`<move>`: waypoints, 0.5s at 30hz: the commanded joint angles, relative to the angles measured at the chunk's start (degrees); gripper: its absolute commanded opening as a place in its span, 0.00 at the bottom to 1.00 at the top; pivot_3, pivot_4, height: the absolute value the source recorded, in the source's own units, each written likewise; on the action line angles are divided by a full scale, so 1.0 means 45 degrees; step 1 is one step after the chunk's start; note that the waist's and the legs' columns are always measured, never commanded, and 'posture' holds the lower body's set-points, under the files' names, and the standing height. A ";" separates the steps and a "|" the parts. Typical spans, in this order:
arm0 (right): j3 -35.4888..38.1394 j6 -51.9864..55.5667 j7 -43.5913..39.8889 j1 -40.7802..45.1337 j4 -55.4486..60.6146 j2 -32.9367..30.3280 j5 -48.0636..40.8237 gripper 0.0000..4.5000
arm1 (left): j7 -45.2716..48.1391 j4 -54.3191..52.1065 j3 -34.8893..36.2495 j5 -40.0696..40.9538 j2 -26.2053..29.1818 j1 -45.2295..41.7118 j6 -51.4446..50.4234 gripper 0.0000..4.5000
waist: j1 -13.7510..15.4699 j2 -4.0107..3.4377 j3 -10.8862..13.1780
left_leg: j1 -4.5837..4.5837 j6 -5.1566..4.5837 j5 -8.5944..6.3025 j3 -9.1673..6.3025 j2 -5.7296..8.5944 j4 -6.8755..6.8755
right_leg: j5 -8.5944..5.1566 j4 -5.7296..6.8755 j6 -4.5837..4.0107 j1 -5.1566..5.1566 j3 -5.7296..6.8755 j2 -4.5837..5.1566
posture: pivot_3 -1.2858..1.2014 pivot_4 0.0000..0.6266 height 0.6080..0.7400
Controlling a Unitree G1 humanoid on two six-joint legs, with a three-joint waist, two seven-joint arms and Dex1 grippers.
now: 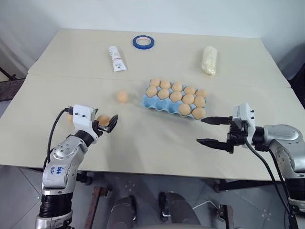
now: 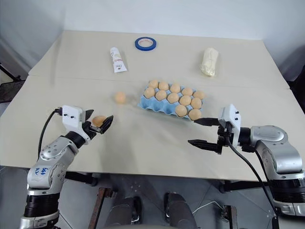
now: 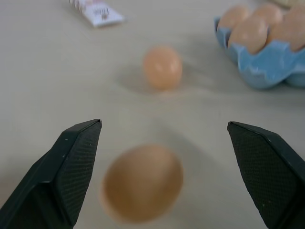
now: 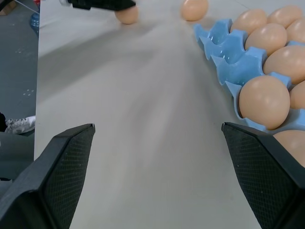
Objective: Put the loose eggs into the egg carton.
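Note:
A loose egg (image 1: 103, 119) lies on the table near its front left, between the open fingers of my left gripper (image 1: 107, 123); the left wrist view shows this egg (image 3: 143, 183) low between the fingers (image 3: 71, 162), untouched. A second loose egg (image 1: 122, 97) rests farther out, just left of the egg carton (image 1: 151, 101). The light blue carton holds several eggs, and its near left cups (image 4: 228, 47) are bare. At the front right, my right gripper (image 1: 199, 130) hovers open and holds nothing, pointing toward the carton's near end.
A white tube (image 1: 116, 58), a blue tape ring (image 1: 143, 42) and a pale yellow bag (image 1: 209, 59) lie on the far half of the table. A seam (image 1: 71, 76) runs across the table between them and the carton.

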State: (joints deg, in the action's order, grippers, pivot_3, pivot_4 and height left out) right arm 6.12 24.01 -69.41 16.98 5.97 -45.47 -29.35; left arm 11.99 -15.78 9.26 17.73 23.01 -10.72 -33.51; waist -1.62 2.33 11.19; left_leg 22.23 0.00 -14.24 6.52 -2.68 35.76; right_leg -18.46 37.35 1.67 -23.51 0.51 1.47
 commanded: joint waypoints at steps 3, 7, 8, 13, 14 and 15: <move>0.0336 -0.0030 0.0043 0.0015 0.0274 -0.0292 -0.0114 0.99 | -0.0220 -0.0416 -0.0283 -0.0272 -0.0032 -0.0193 -0.0819 1.00 | -0.0001 0.0000 0.0000 | 0.0001 0.0000 -0.0001 -0.0001 -0.0001 0.0027 | 0.0000 0.0015 -0.0001 0.0001 -0.0001 0.0001 | 0.52 0.24 1.00; 0.0278 -0.0121 0.0084 0.0153 0.0100 -0.0258 -0.0009 1.00 | -0.0177 -0.0263 -0.0330 -0.0279 -0.0140 -0.0361 -0.0899 0.87 | 0.0006 0.0000 0.0000 | 0.0002 -0.0001 -0.0002 -0.0002 -0.0001 0.0042 | 0.0000 0.0022 -0.0002 0.0003 -0.0002 0.0004 | 0.52 0.24 1.00; 0.0271 -0.0143 0.0098 0.0174 0.0067 -0.0249 0.0013 1.00 | -0.0183 -0.0220 -0.0299 -0.0273 -0.0198 -0.0404 -0.0881 0.80 | 0.0006 0.0000 0.0000 | 0.0002 -0.0002 -0.0002 -0.0002 -0.0001 0.0043 | 0.0000 0.0022 -0.0002 0.0004 -0.0002 0.0005 | 0.52 0.24 1.00; 0.0276 -0.0241 0.0114 0.0133 0.0009 -0.0223 0.0074 1.00 | -0.0030 0.0006 -0.0284 -0.0404 -0.0165 -0.0532 -0.0669 0.44 | 0.0002 0.0000 0.0000 | 0.0004 -0.0002 -0.0003 -0.0003 -0.0001 0.0039 | 0.0000 0.0021 -0.0002 0.0001 -0.0003 0.0004 | 0.52 0.24 1.00; 0.0280 -0.0260 0.0112 0.0102 0.0015 -0.0222 0.0081 1.00 | 0.0011 0.0079 -0.0281 -0.0452 -0.0134 -0.0546 -0.0592 0.39 | 0.0002 0.0000 0.0000 | 0.0004 -0.0002 -0.0003 -0.0002 -0.0002 0.0039 | 0.0000 0.0021 -0.0002 0.0001 -0.0002 0.0004 | 0.52 0.24 1.00; 0.0289 -0.0266 0.0110 0.0081 0.0016 -0.0225 0.0085 1.00 | 0.0063 0.0153 -0.0286 -0.0498 -0.0103 -0.0564 -0.0514 0.36 | 0.0004 0.0000 0.0000 | 0.0004 -0.0002 -0.0003 -0.0002 -0.0002 0.0039 | 0.0000 0.0021 -0.0002 0.0001 -0.0002 0.0003 | 0.52 0.24 1.00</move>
State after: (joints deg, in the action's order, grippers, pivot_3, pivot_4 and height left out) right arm 6.12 23.70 -69.01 17.14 5.16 -45.53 -28.65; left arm 11.93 -14.72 7.83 16.18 22.26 -12.52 -37.43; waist -1.60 2.33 11.19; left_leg 22.25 -0.01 -14.25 6.50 -2.69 35.94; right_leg -18.46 37.45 1.66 -23.51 0.50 1.48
